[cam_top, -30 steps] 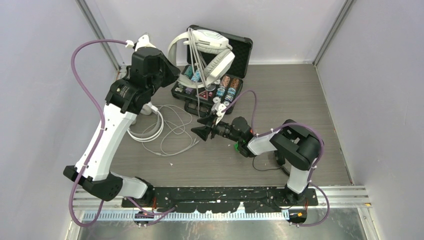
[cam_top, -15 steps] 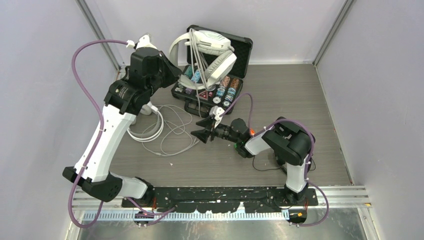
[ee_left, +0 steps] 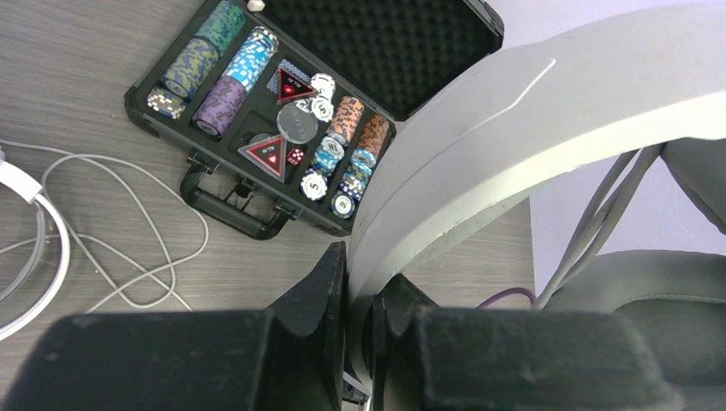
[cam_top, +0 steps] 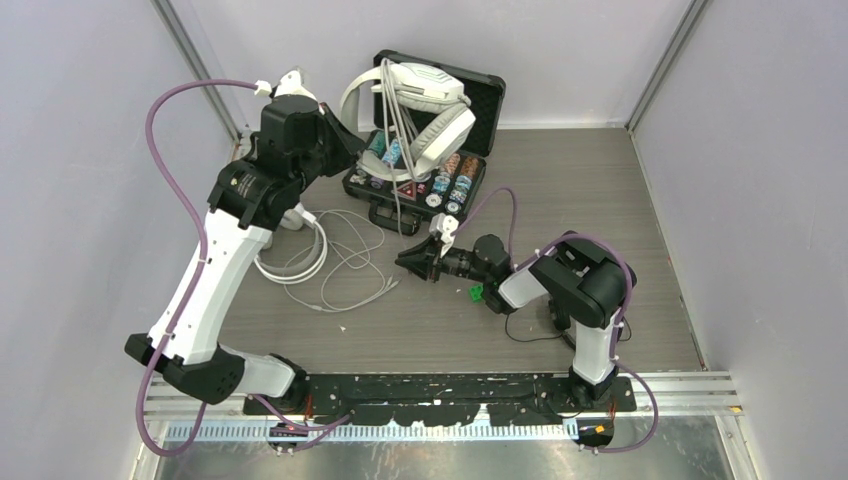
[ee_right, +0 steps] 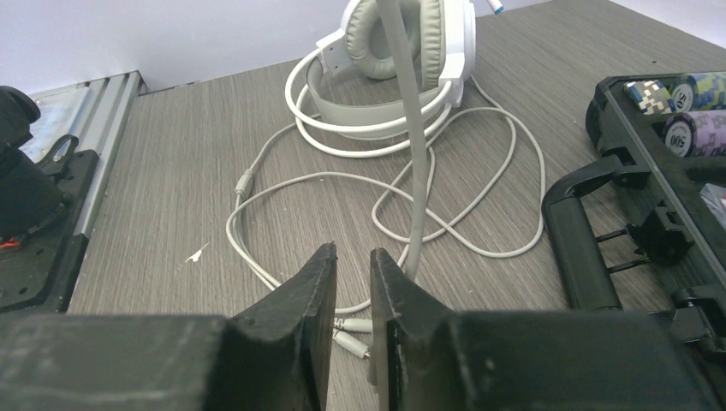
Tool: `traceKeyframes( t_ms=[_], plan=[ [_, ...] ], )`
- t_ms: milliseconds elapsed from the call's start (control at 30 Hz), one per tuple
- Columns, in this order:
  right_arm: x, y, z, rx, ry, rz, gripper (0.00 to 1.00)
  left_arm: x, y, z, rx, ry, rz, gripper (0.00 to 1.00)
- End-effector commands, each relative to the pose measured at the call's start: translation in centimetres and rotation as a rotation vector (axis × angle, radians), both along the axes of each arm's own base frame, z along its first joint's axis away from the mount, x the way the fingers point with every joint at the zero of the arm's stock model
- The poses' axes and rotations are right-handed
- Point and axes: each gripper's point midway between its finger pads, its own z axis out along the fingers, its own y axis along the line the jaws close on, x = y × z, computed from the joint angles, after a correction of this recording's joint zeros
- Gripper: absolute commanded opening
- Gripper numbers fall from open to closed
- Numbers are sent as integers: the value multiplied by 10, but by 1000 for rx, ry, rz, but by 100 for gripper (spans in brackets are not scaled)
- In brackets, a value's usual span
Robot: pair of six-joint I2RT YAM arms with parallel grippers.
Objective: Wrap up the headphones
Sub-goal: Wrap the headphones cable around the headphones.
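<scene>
Grey wood-grain table (cam_top: 600,190). An open black poker chip case (cam_top: 480,95) sits far centre, with chips in rows (ee_left: 231,64).

The left gripper (ee_left: 360,274) is raised over the case and clamped tight on the headband (ee_left: 548,111) of a white over-ear headset (cam_top: 430,110). That headset's grey cable (ee_right: 417,171) hangs straight down toward the table.

A second white headset (ee_right: 355,43) lies on the table at the left, under the left arm. Its white cable (cam_top: 350,260) is spread in loose loops toward centre.

The right gripper (ee_right: 351,253) is low at table centre. Its jaws are narrow, with a slim gap and nothing clamped. The hanging cable passes just beyond the fingertips. Two plug ends (ee_right: 353,327) show through the gap, lying on the table.

A thin black cable (cam_top: 525,338) lies near the right arm base.
</scene>
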Motion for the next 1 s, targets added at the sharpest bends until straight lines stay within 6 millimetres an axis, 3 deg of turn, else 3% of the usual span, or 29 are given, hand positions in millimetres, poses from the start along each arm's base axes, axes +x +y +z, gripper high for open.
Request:
traceKeyframes(
  t_ms=[0, 233, 367, 667, 700, 767, 800, 967],
  plan=[
    [-4, 3, 42, 85, -134, 48, 23, -13, 1, 58, -116, -155, -23, 0],
    [-1, 5, 35, 69, -145, 48, 27, -16, 1, 61, -123, -160, -30, 0],
    [-3, 7, 34, 64, -161, 71, 2, -16, -1, 62, -127, -164, -37, 0],
    [-2, 4, 27, 52, -146, 56, 1, -17, 4, 65, -110, -178, -26, 0],
    [-1, 2, 30, 59, -139, 44, 5, -17, 4, 66, -109, -182, -24, 0],
    [1, 0, 36, 65, -130, 25, 28, -17, 5, 66, -105, -184, -21, 0],
    [2, -2, 37, 63, -127, 16, 35, -17, 5, 66, -104, -185, -22, 0],
    [5, -6, 37, 52, -134, -15, 52, -16, 4, 66, -107, -185, -27, 0]
  ],
)
